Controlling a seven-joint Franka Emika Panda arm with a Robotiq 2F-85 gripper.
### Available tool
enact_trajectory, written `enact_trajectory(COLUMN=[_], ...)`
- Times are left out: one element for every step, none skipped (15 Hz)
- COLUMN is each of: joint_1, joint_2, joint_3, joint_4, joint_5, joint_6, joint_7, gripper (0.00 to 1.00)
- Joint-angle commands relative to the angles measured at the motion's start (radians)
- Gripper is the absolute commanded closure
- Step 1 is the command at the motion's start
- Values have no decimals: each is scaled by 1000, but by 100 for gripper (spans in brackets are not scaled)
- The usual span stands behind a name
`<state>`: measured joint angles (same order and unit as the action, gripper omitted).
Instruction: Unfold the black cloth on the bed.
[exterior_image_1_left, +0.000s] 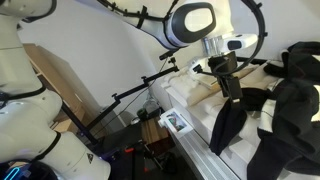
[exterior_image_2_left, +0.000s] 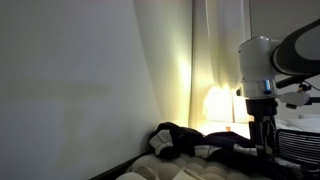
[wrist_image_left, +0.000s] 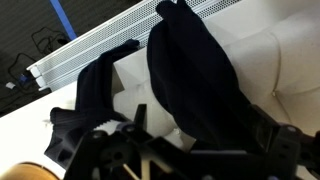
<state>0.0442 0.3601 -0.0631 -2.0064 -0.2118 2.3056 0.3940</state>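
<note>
One peak of the black cloth (exterior_image_1_left: 226, 125) stands on the bed (exterior_image_1_left: 195, 108) near its edge, right under the gripper (exterior_image_1_left: 231, 92); the rest lies heaped to the right. The jaws look spread apart, holding nothing. Unfolding seems partway; next, a fresh edge needs gripping and drawing outward. The fingertips are blurred, and the cloth's right side is cut off.

In the wrist view your gripper (wrist_image_left: 165, 150) is a dark blur at the bottom edge; its jaws are open and do not hold the black cloth (wrist_image_left: 190, 80). In an exterior view the black cloth (exterior_image_1_left: 290, 110) runs off the right edge; in an exterior view the bed (exterior_image_2_left: 160, 168) is dim and cut off below.
</note>
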Motion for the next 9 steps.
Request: enact_trajectory(joint_1=[13,15,17,18,19,20,20,22,17], joint_2=[57,68,74,79,77,76,74,74,75], joint_3=[-10,-12,-13,-14,-11,-9,-4,-2,9], joint_4=[64,73,79,86,85,83,75,74,73], joint_5=[8,7,7,4,3,-2,-9,-11,3], joint_6=[-20,-16,-15,-12,-3,12,45,60,71], joint_7=[-10,-9,-9,-12,-23,-33,-61,-74,-116], gripper=[0,0,0,0,0,0,0,0,0])
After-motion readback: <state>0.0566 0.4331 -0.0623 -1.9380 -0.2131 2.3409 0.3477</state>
